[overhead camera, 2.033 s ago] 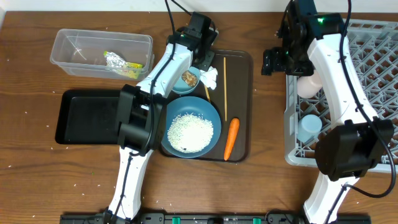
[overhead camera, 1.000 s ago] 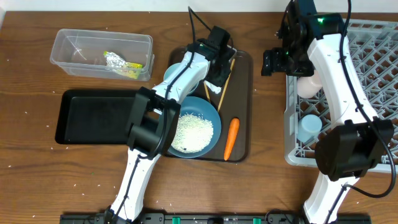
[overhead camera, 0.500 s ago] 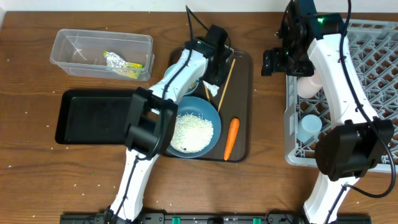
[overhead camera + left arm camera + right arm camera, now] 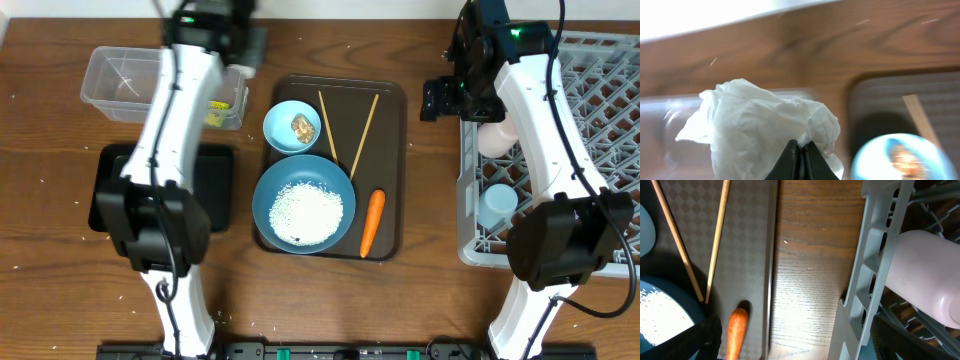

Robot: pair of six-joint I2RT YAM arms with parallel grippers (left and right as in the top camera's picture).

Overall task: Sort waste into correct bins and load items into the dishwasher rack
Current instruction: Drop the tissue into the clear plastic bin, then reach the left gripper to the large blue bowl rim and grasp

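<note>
My left gripper (image 4: 246, 47) is shut on the crumpled white tissue (image 4: 765, 125) and hangs over the right end of the clear tub (image 4: 130, 75); its tips (image 4: 801, 150) pinch the tissue's lower edge. The yellow-green and silver wrapper (image 4: 218, 108) lies in the tub. The small light-blue bowl (image 4: 293, 127) holds the brown lump (image 4: 303, 126). The large blue bowl (image 4: 305, 203) holds rice. The carrot (image 4: 372, 222) and two chopsticks (image 4: 364, 130) lie on the brown tray. My right gripper (image 4: 438, 100) is open and empty beside the rack (image 4: 590, 110).
The black tray (image 4: 125, 185) lies below the tub, partly under my left arm. A pale pink cup (image 4: 495, 135) and a light-blue cup (image 4: 497, 207) sit in the rack's left edge. The brown serving tray (image 4: 392, 160) lies between the tub and the rack.
My left gripper has lifted the tissue off the serving tray and swung left to the clear tub. The chopsticks now lie uncovered in a V. The right arm has not moved.
</note>
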